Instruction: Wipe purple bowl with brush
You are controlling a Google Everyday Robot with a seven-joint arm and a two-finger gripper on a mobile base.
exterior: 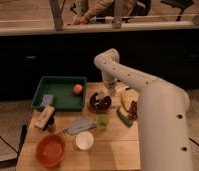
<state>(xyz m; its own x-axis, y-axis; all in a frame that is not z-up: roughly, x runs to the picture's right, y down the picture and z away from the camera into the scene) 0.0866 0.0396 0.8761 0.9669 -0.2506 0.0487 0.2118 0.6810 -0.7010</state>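
Note:
The purple bowl [99, 103] sits on the wooden table [118, 150], right of the green tray. My gripper [108, 94] points down at the bowl's far right rim, at the end of the white arm that bends over from the right. A small pale bit at its tip [112, 91] looks like the brush. I cannot tell whether it touches the bowl.
A green tray [60, 81] holds an orange [78, 89] and a grey-blue pad [47, 100]. A wooden block [44, 117], grey cloth [80, 125], green cup [102, 121], white cup [84, 141] and orange-red bowl [50, 150] stand in front. A plate of fruit [129, 105] is to the right.

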